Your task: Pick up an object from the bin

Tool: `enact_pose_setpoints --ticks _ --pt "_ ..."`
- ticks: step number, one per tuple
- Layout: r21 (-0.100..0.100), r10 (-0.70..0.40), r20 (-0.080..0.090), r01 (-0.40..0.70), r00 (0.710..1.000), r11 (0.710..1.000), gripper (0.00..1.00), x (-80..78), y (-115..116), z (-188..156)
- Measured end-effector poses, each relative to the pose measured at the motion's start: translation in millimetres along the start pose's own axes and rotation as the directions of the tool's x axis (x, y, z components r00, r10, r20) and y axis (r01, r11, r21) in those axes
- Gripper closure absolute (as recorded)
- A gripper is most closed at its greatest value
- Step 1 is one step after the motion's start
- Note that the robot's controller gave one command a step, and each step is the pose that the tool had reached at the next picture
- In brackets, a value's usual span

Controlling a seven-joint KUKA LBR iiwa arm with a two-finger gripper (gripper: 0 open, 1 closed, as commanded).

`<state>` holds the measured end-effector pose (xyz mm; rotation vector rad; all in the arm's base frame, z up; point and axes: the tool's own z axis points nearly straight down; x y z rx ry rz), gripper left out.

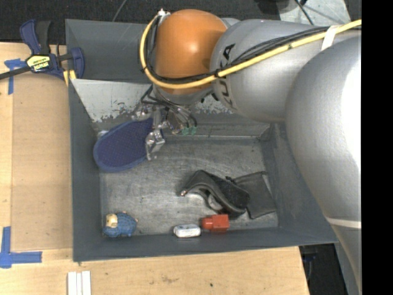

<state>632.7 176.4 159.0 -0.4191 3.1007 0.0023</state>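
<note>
My gripper (157,133) hangs below the orange wrist cover at the bin's back, left of centre. Its metal tip sits at the right edge of a dark blue oval pad (120,146), which lies against the bin's back left wall. Whether it touches or grips the pad cannot be made out. A black, floppy strap-like thing (224,192) lies towards the front right, well away from the gripper.
Along the front wall lie a small red block (215,222), a small white piece (186,230) and, in the front left corner, a blue and tan lump (118,224). The thick arm covers the bin's right side and back right corner.
</note>
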Motion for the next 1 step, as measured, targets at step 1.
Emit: enact_pose_setpoints --ticks 1 --pt "0.0 0.0 -0.007 0.0 1.0 1.0 1.0 -1.1 -0.3 -5.4"
